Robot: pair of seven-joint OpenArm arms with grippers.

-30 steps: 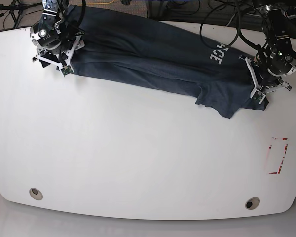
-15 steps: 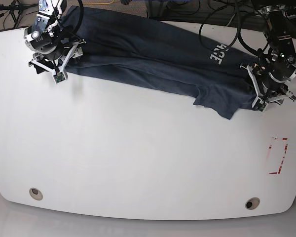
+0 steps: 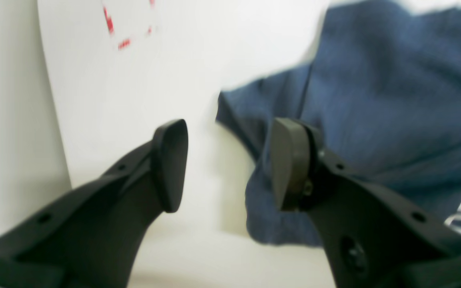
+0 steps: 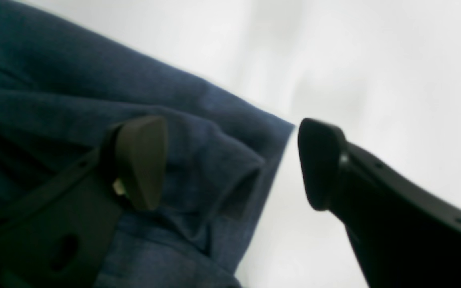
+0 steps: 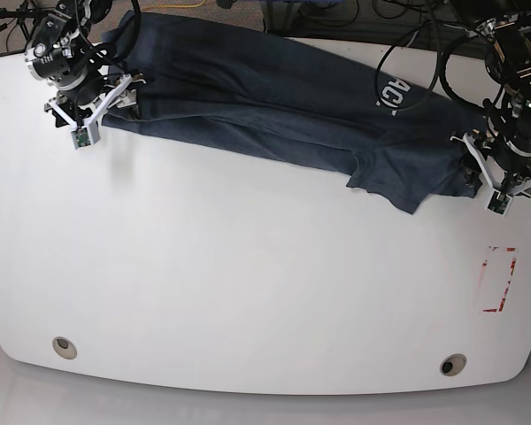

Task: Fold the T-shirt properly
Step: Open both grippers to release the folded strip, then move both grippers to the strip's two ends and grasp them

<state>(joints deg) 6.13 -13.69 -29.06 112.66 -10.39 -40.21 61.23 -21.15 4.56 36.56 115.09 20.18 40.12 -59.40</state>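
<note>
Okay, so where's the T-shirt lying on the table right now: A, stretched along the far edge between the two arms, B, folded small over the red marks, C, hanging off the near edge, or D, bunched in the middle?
A: in the base view the T-shirt runs along the far side of the table, from the right gripper across to the left gripper, both with jaws apart.

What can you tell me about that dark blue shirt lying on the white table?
The T-shirt is soft, heathered navy cloth with white block letters near one end. It lies folded into a long, wrinkled band slanting across the far side of the white table, one corner flopping toward the camera. An open end effector sits at each end, the left and the right, neither pinching the cloth.
</note>
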